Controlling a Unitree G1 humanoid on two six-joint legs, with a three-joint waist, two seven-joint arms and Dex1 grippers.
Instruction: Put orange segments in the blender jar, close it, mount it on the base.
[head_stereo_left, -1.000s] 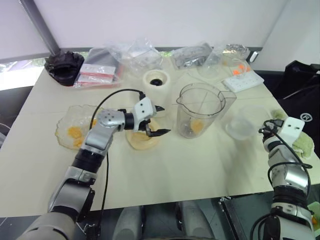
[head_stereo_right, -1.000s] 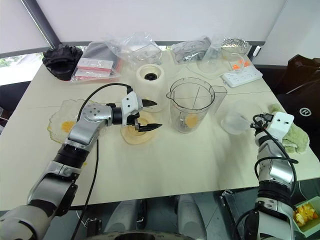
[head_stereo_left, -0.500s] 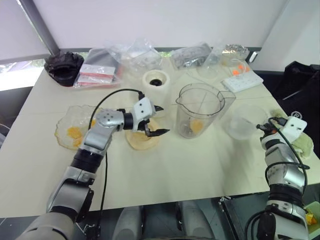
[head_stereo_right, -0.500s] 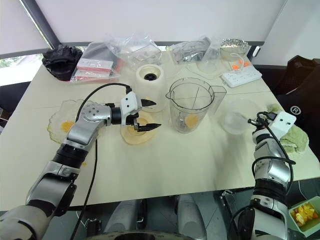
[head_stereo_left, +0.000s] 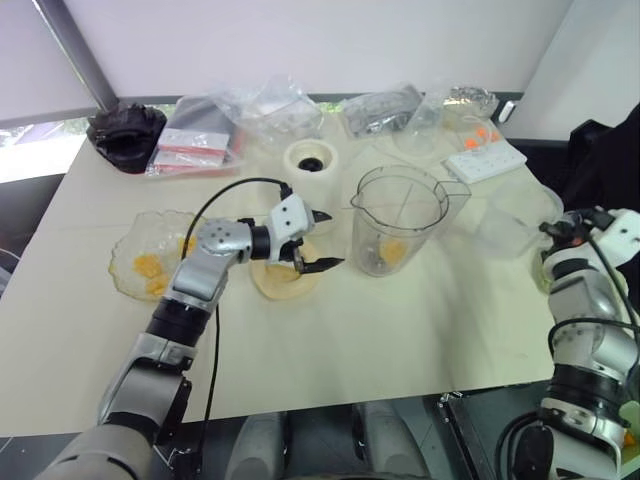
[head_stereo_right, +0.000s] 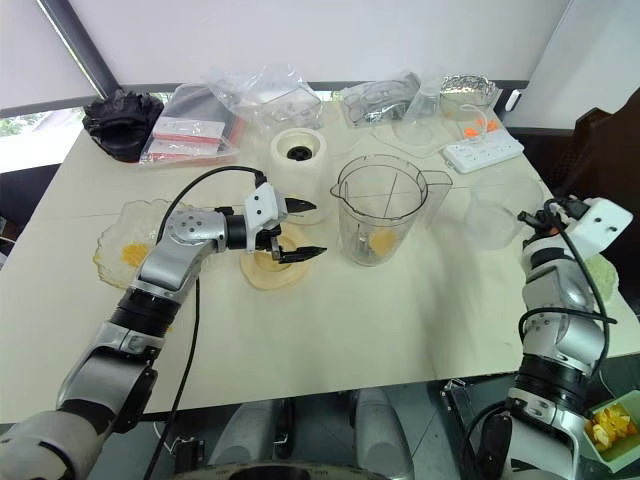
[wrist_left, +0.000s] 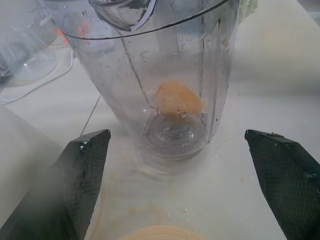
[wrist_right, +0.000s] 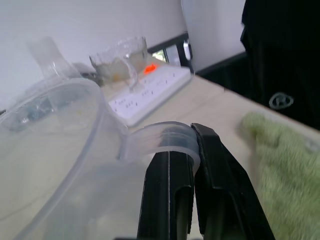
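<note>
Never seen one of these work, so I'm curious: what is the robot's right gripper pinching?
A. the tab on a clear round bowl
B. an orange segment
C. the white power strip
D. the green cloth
A: the right gripper is shut on the tab of the clear round bowl.

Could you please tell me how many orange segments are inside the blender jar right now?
1: a single orange segment lies at the bottom of the blender jar, over the blade hub. Another could be hidden behind it.
</note>
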